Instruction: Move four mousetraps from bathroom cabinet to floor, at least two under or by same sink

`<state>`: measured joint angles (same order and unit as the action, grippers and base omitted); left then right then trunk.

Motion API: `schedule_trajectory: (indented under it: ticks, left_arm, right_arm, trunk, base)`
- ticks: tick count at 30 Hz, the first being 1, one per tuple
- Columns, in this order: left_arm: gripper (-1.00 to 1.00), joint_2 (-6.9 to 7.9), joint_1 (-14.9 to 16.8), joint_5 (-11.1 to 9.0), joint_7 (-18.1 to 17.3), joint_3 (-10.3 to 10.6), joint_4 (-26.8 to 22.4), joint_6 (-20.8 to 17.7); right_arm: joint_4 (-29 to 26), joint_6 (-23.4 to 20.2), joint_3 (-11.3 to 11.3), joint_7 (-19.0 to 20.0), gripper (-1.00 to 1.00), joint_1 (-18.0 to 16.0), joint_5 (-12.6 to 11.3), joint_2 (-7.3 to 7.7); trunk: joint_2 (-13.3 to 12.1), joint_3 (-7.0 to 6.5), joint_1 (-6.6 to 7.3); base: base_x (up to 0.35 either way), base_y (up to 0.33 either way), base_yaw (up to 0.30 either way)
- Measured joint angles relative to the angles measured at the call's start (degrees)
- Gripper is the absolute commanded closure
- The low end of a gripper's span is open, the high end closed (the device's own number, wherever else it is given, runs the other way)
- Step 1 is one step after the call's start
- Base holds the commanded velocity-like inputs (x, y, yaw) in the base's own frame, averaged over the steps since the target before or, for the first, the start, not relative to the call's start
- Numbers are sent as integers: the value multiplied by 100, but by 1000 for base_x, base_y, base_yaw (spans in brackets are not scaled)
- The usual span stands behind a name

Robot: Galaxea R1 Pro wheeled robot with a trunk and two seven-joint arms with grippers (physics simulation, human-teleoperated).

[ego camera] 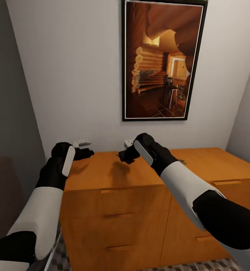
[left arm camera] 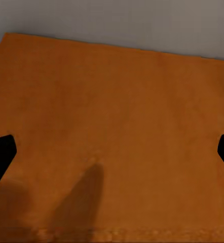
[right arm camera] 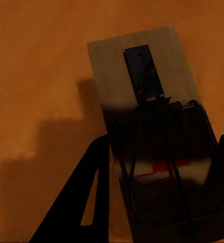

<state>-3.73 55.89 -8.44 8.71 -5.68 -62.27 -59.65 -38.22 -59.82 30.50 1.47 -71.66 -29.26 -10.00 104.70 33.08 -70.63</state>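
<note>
A mousetrap (right arm camera: 142, 55), a tan wooden plate with dark spring wire and a red mark, sits between the fingers of my right gripper (right arm camera: 165, 147), which is shut on its sides. That right gripper (ego camera: 124, 156) hangs a little above the top of the orange-brown cabinet (ego camera: 102, 169) and casts a shadow on it. My left gripper (ego camera: 85, 153) hovers over the cabinet's back left part. It is open wide (left arm camera: 112, 152), with bare cabinet top (left arm camera: 112, 91) between the fingers. A strip of patterned bathroom floor (ego camera: 62, 259) shows below the drawers.
The cabinet stands against a pale wall with a framed picture (ego camera: 162, 60) of a log interior above it. Drawer fronts with bar handles (ego camera: 117, 215) face me. A small dark item (ego camera: 182, 162) lies on the top behind my right forearm. A grey wall closes the left side.
</note>
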Motion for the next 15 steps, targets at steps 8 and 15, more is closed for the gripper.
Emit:
schedule_trajectory:
  ticks: [8, 15]
  left_arm:
    - [-100, 0, 4, 5, 0, 0, 8, 0]
    - [-100, -1, 5, 9, 3, 6, 3, 10]
  right_arm:
    - [0, 0, -8, 0, 100, 0, 20, 0]
    - [-11, 0, -19, -40, 100, 0, 28, 0]
  trunk:
    - [0, 0, 1]
    - [0, 0, 3]
  base:
    - [-303, 0, 0]
    - [-72, 0, 0]
